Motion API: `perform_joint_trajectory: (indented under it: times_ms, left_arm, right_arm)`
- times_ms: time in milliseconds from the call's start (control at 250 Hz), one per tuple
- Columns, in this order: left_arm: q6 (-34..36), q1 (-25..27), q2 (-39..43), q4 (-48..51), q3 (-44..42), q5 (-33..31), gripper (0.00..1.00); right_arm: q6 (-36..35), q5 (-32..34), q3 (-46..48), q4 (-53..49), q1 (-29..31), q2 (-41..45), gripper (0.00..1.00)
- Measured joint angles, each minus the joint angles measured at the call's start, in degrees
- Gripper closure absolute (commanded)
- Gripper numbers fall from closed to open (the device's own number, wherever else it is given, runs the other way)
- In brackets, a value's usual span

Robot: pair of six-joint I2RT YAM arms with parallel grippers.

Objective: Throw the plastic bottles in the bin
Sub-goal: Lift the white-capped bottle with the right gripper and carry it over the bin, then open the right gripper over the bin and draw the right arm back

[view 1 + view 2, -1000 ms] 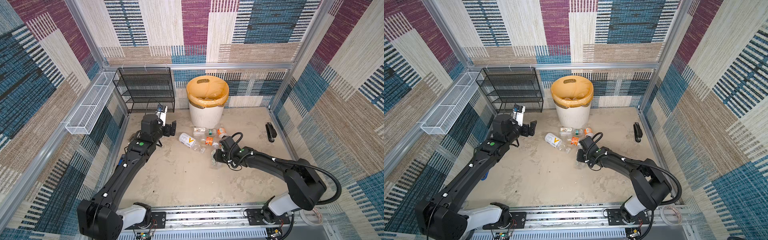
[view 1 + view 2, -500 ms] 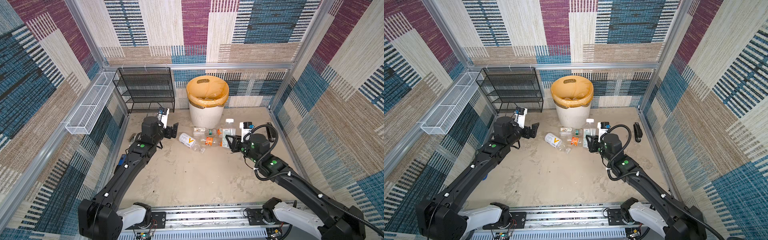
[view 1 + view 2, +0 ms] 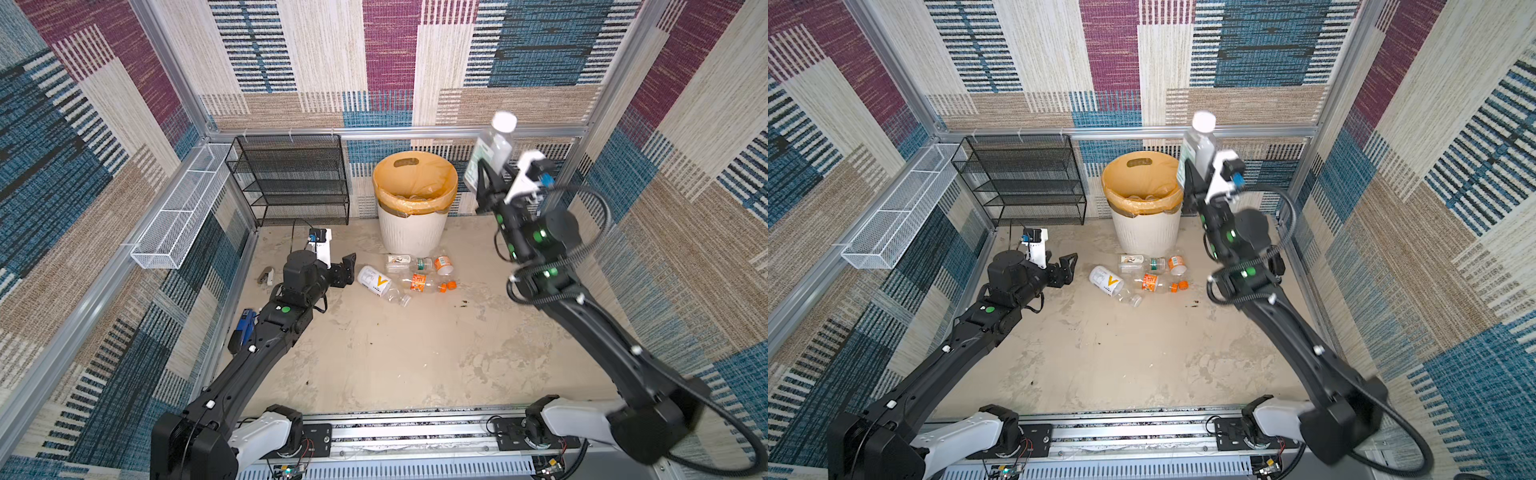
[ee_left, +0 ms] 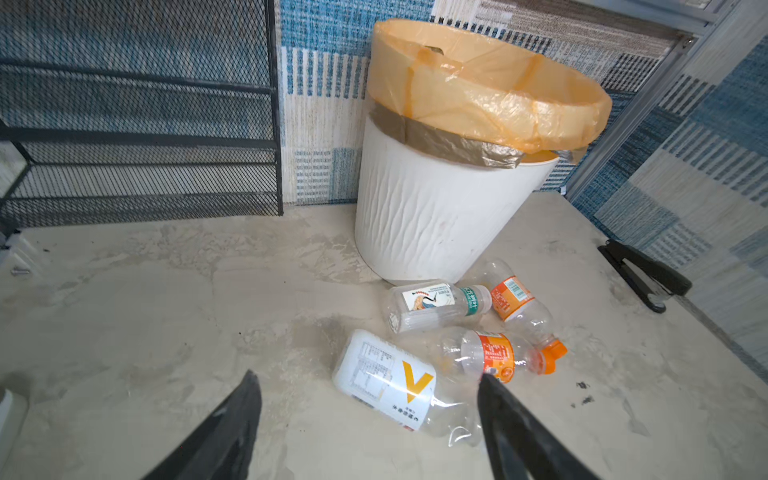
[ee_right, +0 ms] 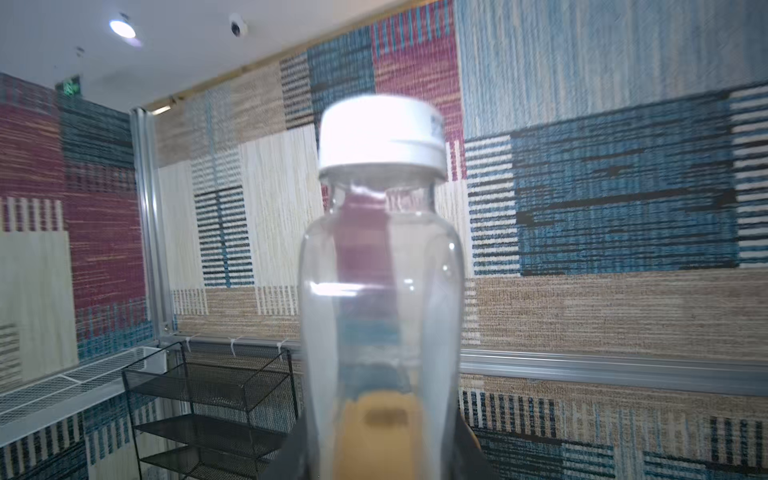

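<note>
The clear bottle (image 3: pixel 490 151) with a white cap is grasped upright by the right gripper (image 3: pixel 484 180). It is high in the air, just beside the bin (image 3: pixel 411 239) and above its rim. Inside the bin lie more bottles (image 3: pixel 1142 197). On the floor, just in front of the bin, lie four loose bottles (image 3: pixel 419 282). The left gripper (image 3: pixel 348 270) is low, near them, left of the bin, with its jaws apart and holding nothing.
</note>
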State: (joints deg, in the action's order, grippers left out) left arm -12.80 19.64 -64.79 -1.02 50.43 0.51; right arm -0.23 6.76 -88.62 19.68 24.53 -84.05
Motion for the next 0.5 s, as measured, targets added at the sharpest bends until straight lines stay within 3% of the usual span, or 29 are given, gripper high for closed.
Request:
perform_joint_trajectory:
  times_ms: [108,180,220,324,500]
  left_arm:
    - [-3.80,4.35,0.04,0.70,-1.07,-3.56,0.06]
    - [-5.64,6.95,0.07,1.44,-2.27,-5.64,0.06]
    - [-6.86,7.85,0.02,1.79,-3.04,-6.49,0.06]
    - [-10.08,9.14,-1.62,2.32,-3.98,-8.28,0.06]
    - [-16.52,10.40,-6.78,3.37,-2.86,-9.75,0.06]
  right_arm:
    - [0.24,-2.97,-28.00,-18.56,-1.33,-20.04,0.29]
    - [0.37,-4.37,-41.03,-29.75,-1.57,-27.34,0.12]
    - [0.52,-5.09,-45.24,-33.97,-1.60,-28.83,0.08]
    - [0.42,-5.88,-46.36,-37.33,-1.70,-27.23,0.04]
    - [0.39,-6.05,-30.80,-36.33,-3.10,-17.73,0.02]
